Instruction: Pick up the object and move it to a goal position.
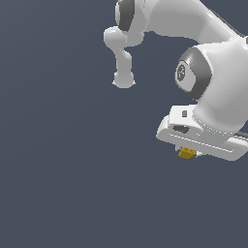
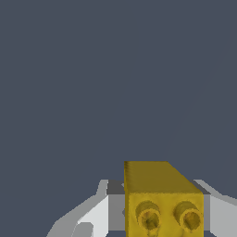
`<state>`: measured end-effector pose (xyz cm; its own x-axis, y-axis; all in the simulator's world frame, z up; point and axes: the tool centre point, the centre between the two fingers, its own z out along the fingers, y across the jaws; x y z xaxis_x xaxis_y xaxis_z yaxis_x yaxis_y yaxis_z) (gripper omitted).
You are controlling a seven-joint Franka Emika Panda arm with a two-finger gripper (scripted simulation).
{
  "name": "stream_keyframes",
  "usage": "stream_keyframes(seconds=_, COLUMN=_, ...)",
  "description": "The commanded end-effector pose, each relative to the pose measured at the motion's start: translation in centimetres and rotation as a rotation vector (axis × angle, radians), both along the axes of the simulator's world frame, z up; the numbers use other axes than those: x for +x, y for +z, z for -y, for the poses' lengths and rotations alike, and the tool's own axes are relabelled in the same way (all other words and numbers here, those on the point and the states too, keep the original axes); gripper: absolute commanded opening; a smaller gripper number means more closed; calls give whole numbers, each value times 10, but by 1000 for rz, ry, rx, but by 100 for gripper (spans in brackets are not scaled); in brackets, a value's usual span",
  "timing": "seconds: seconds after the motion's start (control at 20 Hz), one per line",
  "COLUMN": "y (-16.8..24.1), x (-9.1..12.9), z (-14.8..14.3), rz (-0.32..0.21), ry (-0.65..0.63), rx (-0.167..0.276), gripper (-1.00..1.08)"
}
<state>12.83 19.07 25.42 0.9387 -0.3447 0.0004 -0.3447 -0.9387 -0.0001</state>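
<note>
The object [image 1: 186,154] is a small yellow-gold block that peeks out from under the white hand of my gripper [image 1: 190,150] at the exterior view's right. In the wrist view the object [image 2: 159,185] fills the gap of the gripper [image 2: 162,210], showing two round studs on its near face. One of the white fingers [image 2: 99,214] presses against one side of the block, and the other finger lies against the opposite side. The gripper is shut on the block. The hand hides all but the tips of the fingers in the exterior view.
The white arm [image 1: 193,29] reaches in from the top of the exterior view, and its base link [image 1: 123,72] stands further back. Around it lies a plain dark grey-blue surface [image 1: 63,169] with nothing else on it.
</note>
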Motion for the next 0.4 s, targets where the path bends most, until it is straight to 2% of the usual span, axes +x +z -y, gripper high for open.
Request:
stream_keyframes(seconds=0.0, y=6, x=1, z=-2, rz=-1, ry=0, rx=0, gripper=-100)
stream_keyframes(seconds=0.35, y=11, x=2, z=-5, rz=0, ry=0, rx=0, gripper=-100)
